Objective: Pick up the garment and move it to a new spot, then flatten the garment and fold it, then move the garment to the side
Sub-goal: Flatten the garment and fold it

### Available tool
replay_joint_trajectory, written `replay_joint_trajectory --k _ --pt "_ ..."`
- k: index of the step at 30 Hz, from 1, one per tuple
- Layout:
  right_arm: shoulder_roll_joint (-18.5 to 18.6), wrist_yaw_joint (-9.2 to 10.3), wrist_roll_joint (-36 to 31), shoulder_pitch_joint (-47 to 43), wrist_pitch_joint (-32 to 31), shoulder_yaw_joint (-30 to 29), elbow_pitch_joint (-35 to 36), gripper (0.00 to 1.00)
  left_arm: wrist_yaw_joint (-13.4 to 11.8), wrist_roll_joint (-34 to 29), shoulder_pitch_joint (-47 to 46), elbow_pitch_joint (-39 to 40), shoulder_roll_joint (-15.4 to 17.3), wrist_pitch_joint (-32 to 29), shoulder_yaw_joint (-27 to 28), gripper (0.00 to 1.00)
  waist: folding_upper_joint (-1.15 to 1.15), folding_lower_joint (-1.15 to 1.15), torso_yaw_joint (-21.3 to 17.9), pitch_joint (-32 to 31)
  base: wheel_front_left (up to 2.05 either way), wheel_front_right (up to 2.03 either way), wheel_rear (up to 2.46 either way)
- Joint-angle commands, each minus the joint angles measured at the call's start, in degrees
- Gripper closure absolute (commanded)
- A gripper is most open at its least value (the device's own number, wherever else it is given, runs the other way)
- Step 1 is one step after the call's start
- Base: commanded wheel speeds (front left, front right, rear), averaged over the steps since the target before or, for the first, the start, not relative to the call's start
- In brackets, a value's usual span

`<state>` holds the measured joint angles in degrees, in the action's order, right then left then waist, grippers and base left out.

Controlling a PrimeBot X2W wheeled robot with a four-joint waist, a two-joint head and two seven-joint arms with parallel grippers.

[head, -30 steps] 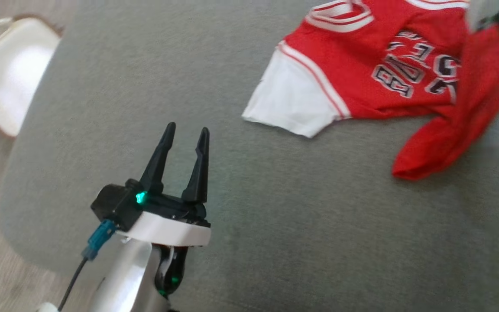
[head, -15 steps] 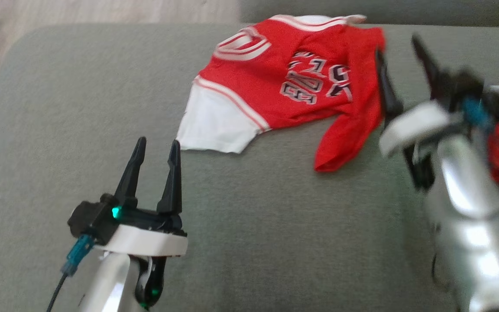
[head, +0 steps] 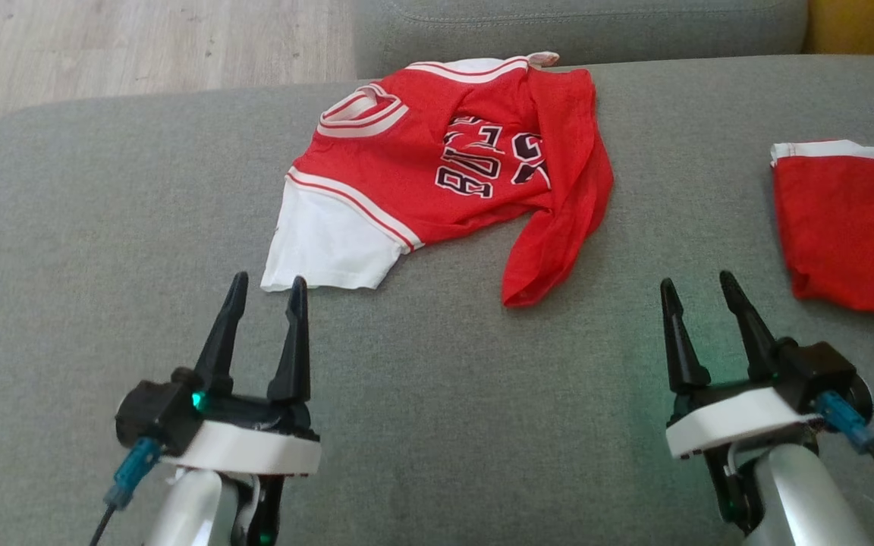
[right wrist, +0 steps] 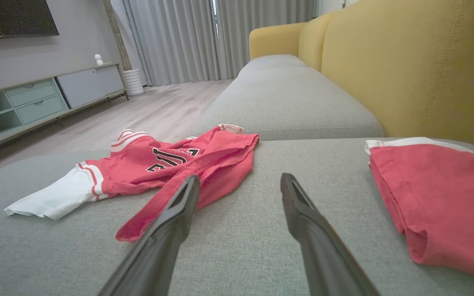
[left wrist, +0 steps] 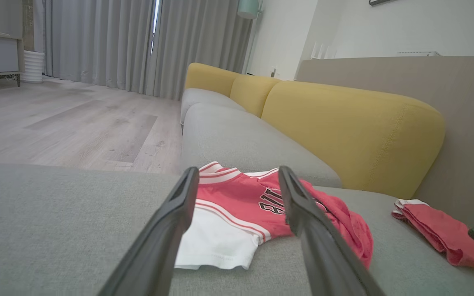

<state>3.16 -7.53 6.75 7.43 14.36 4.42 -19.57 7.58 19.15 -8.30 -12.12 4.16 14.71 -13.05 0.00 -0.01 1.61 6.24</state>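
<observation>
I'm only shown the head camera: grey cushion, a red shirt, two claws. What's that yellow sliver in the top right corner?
Observer: That's the sofa's back: plump yellow cushions rising behind the grey seat.
Operator: What lies beyond the shirt?
Observer: Past the red shirt and a stretch of wooden floor, grey curtains hang.
Operator: Any furniture?
Observer: A low cabinet with drawers stands along a wall.
</observation>
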Motion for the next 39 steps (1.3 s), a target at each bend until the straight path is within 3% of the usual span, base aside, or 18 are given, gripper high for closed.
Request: replay_joint_trajectory --k 1,9,16,28,39 --pt "-0.27 0.04 0.35 1.72 0.25 1.59 2.74 0.00 -0.09 -0.34 -1.28 2.06 0.68 0.29 1.64 0.00 0.00 0.01 0.18 0.15 0.00 0.00 0.00" --pt "-0.27 0.04 -0.41 1.83 -1.80 3.08 4.69 0.00 -0.09 -0.07 -2.02 1.81 0.57 0.29 0.24 0.00 0.00 0.01 2.41 1.01 0.00 0.00 0.00" --pt "-0.28 0.04 3.85 3.60 -6.90 6.72 1.83 0.00 -0.09 0.24 -2.49 1.41 0.57 0.29 -0.47 0.00 0.00 0.01 5.04 2.20 0.00 0.00 0.00" --pt "-0.28 0.04 18.42 12.50 -9.29 5.57 -14.09 0.00 -0.09 0.65 -3.26 0.20 0.07 0.29 -2.82 0.00 0.00 0.01 10.22 3.03 0.00 0.00 0.00" --pt "-0.28 0.04 20.59 19.68 -5.23 8.51 -24.73 0.00 -0.09 0.68 -2.73 0.19 -0.14 0.29 -3.29 0.00 0.00 0.01 12.79 3.19 0.00 0.00 0.00"
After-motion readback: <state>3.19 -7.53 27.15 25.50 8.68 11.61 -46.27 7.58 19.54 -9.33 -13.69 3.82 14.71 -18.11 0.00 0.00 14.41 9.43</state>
